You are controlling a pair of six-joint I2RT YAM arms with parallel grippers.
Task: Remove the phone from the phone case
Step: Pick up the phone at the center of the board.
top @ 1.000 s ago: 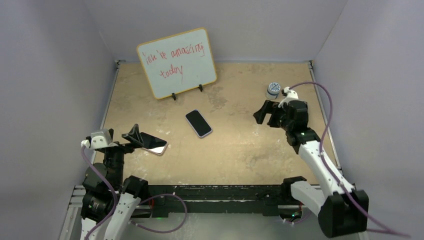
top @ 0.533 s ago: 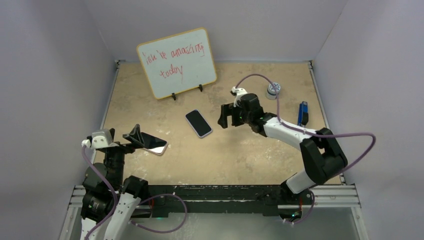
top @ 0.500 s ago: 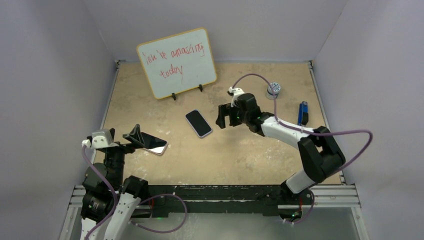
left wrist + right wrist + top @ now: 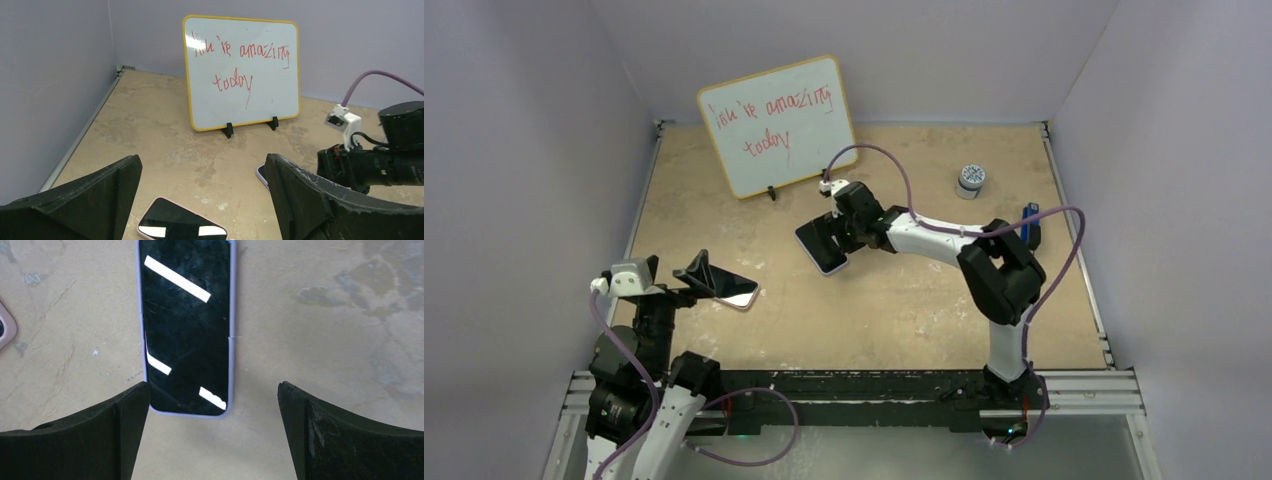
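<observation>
Over the phone (image 4: 187, 325), right fingers (image 4: 345, 440) spread wide, empty, left fingers (image 4: 75, 205) wide, empty

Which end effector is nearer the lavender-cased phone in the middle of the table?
Right. The right end effector is open directly above the lavender-cased phone; the left end effector is far off to its left, by the pink-cased phone.

The whiteboard (image 4: 241, 74) reads "You're amazing today" in red.

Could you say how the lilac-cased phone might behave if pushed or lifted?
Lying flat on the table, the phone should slide rather than tip. Its thin edges probably offer little grip, and the glossy screen looks slippery.
</observation>
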